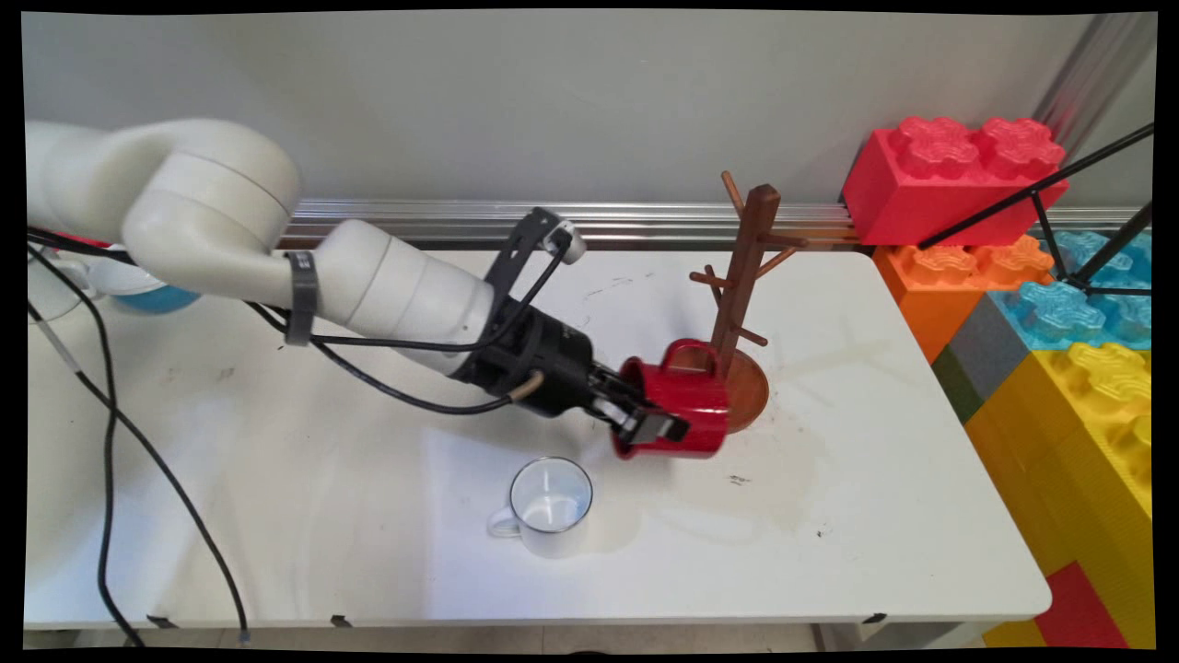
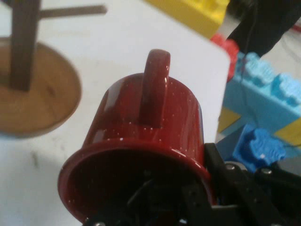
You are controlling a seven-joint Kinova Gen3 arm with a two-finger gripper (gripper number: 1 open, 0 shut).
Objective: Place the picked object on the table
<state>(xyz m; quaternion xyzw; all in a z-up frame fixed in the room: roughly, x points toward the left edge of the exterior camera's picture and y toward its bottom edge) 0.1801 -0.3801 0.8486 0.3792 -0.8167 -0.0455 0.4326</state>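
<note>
A red mug [image 1: 677, 410] lies on its side in the air above the table, its handle up, with my gripper [image 1: 645, 419] shut on its rim. One finger [image 1: 659, 428] runs along the outside of the wall; the other is inside the mug. The mug hangs right in front of the wooden mug tree [image 1: 741, 285], by its round base [image 1: 748, 391]. In the hand view the red mug [image 2: 146, 141] fills the middle, handle [image 2: 155, 80] pointing away, and the mug tree's post [image 2: 23, 42] and base [image 2: 42, 99] stand at the upper left.
A white mug [image 1: 550, 506] stands upright on the table [image 1: 875, 516] in front of the gripper. Large toy bricks, red [image 1: 949, 175], orange, blue and yellow [image 1: 1087, 433], are stacked past the table's right edge. Black cables [image 1: 110, 433] hang over the table's left side.
</note>
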